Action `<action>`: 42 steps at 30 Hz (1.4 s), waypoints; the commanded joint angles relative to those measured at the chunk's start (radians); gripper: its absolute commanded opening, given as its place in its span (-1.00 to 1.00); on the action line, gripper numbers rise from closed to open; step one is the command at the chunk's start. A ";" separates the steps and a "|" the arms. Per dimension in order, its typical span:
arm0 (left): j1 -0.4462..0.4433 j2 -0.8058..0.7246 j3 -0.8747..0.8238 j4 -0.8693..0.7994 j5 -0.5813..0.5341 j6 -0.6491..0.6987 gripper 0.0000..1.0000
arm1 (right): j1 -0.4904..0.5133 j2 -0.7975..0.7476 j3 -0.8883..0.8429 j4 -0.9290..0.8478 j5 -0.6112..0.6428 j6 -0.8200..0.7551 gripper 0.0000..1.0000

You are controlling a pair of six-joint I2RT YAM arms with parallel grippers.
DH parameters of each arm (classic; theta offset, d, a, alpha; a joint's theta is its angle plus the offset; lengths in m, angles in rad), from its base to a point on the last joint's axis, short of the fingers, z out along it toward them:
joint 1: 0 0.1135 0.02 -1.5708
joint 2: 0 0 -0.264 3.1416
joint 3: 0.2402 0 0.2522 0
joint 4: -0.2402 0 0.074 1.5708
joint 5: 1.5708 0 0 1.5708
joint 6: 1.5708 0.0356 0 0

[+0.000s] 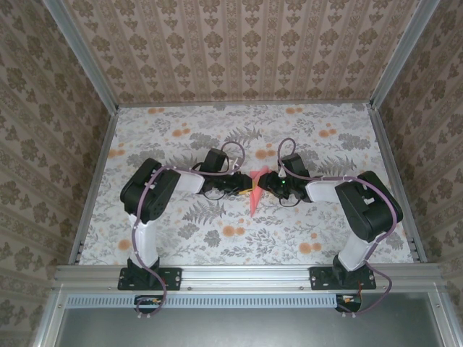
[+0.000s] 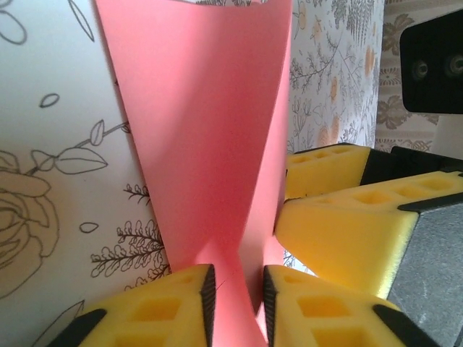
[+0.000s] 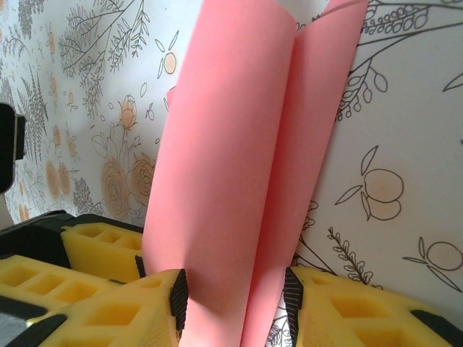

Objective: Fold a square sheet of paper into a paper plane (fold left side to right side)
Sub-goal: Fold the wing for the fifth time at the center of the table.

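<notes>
At the middle of the flowered bench (image 1: pixel 217 242), the two arms meet. The left gripper (image 1: pixel 241 186) and the right gripper (image 1: pixel 268 186) each have their yellow fingers (image 2: pixel 181 307) around the paper plane (image 1: pixel 254 195), which is between them with its tip pointing to the near edge. The long folds look made. I'd judge that sharpening the centre crease and setting it down remain.

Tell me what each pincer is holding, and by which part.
Both have their fingers around the folded salmon-pink paper from opposite sides, near its wider end; its pointed end is free. The left pincer is still closing around the layers; the right pincer is open wider around them.
</notes>
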 commanded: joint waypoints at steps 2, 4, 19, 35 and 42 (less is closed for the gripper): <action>0.010 0.018 0.036 0.015 0.025 0.026 -0.63 | 0.011 0.067 -0.010 -0.085 0.057 -0.012 -0.14; 0.012 0.024 0.041 0.015 0.024 0.031 -0.73 | 0.011 0.065 -0.009 -0.088 0.055 -0.016 -0.14; 0.028 0.041 0.049 -0.006 0.027 0.096 -0.99 | -0.024 -0.102 0.044 -0.143 0.049 -0.028 0.25; 0.028 0.048 0.053 -0.006 0.031 0.096 -1.00 | -0.021 0.016 0.110 -0.062 -0.024 0.037 0.33; 0.028 0.049 0.053 -0.006 0.031 0.095 -1.00 | -0.015 0.028 0.123 -0.051 -0.033 0.036 0.32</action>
